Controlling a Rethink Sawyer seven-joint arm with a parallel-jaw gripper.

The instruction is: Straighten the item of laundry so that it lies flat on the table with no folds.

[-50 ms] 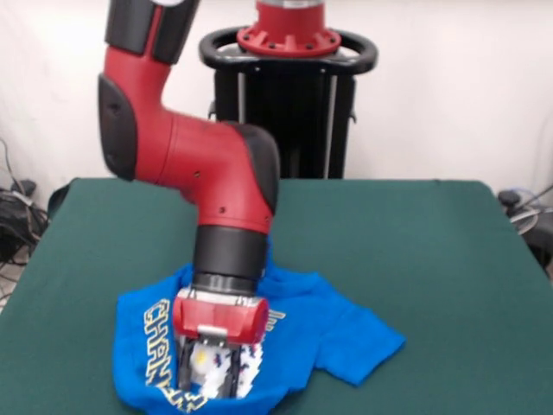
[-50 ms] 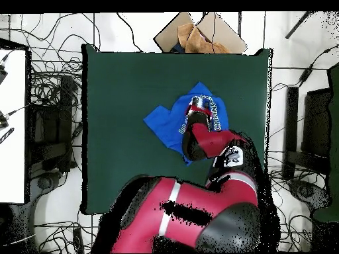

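Front view: "CHAN" lettering (image 1: 159,346) on crumpled blue T-shirt (image 1: 346,337) under gripper (image 1: 212,380)

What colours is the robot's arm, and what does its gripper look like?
The arm is shiny red with rounded, chunky segments and black bands at the joints. A black collar sits above a red block at the wrist, and the gripper below has dark fingers.

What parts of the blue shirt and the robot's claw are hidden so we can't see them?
- Gripper, front view: it can be seen to be open; overhead view, the arm covers it.
- T-shirt, front view: the arm hides the middle of the print, and only part of the yellow lettering shows.
- T-shirt, overhead view: the arm covers one side, so folds there cannot be judged.
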